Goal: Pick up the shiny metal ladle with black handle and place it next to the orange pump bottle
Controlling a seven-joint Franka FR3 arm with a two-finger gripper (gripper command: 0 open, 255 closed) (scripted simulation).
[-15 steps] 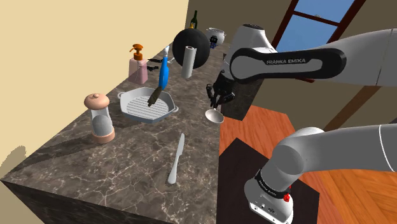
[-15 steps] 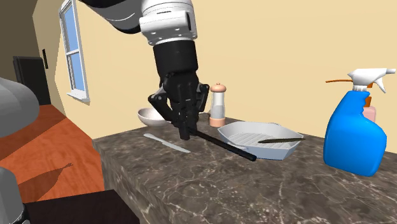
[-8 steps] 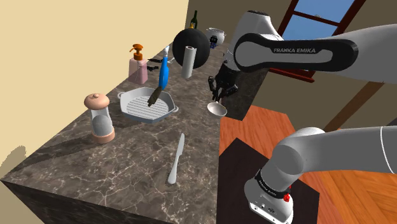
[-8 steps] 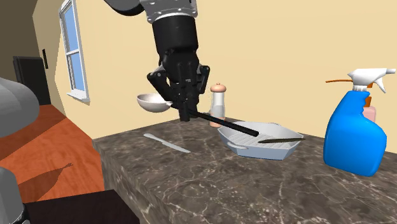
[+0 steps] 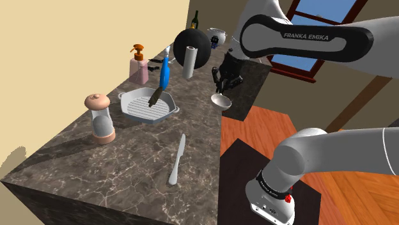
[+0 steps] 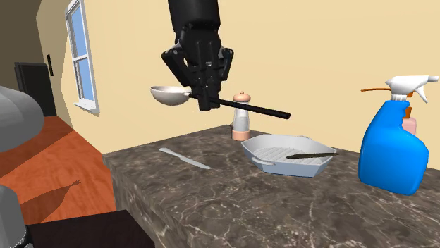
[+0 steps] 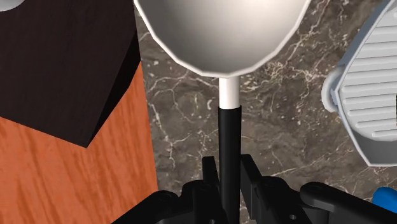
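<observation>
Black-handled and rigid, the ladle was clamped by the gripper just three o'clock of its bowl in the second exterior view, likely light, slick, pivot-prone.

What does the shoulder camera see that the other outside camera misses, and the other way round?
The shoulder view shows a white roll and a dark bottle at the counter's far end. The second exterior view shows how the long black handle sticks out sideways from the pincer. Both show the ladle held in the air above the counter, plus the grill pan, the knife, the grinder and the blue spray bottle.
</observation>
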